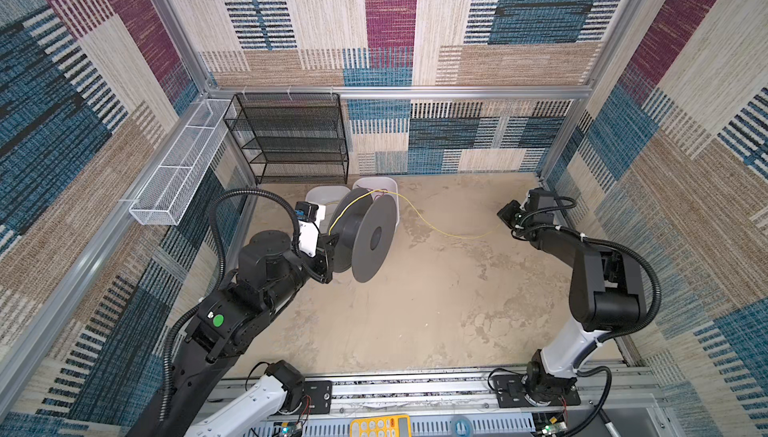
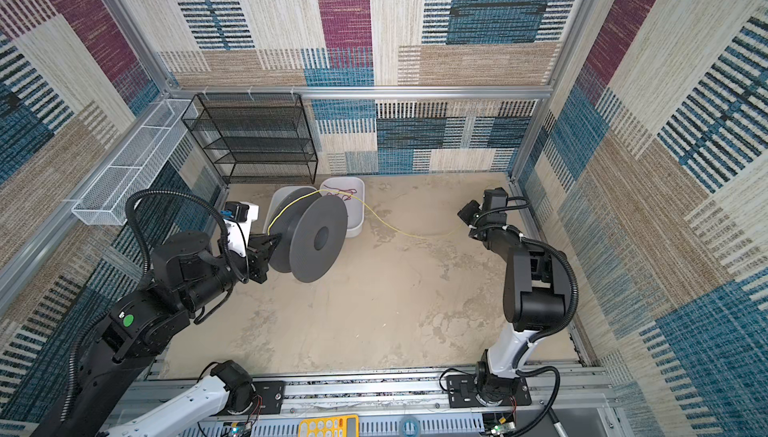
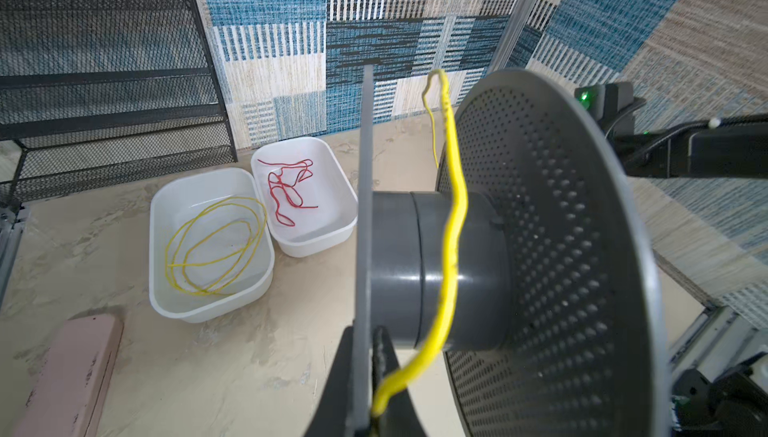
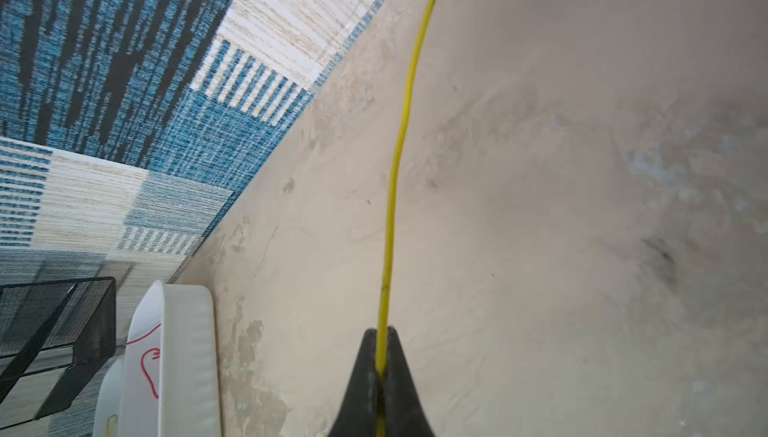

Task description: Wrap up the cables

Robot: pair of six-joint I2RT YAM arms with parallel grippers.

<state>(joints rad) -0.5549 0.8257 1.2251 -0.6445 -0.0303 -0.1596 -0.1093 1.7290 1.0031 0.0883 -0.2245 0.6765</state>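
A grey spool (image 1: pixel 365 235) (image 2: pixel 316 239) is held in the air on edge at the left, in front of two white tubs. My left gripper (image 3: pixel 365 339) (image 1: pixel 328 248) is shut on the spool's thin flange, and the cable's end is pinched beside it. This yellow cable (image 3: pixel 451 223) crosses the hub and goes over the spool's top. It then sags across the floor (image 1: pixel 436 229) (image 2: pixel 399 231) to my right gripper (image 4: pixel 380 333) (image 1: pixel 505 216), which is shut on it. Another yellow cable (image 3: pixel 216 243) lies coiled in the nearer tub (image 3: pixel 151 248).
A thin red cord (image 3: pixel 286 189) lies in the other tub (image 3: pixel 345 189). A black mesh shelf (image 1: pixel 291 135) and a white mesh basket (image 1: pixel 183 164) stand at the back left. A pink block (image 3: pixel 70 376) lies near the tubs. A yellow calculator (image 1: pixel 380 426) sits at the front rail.
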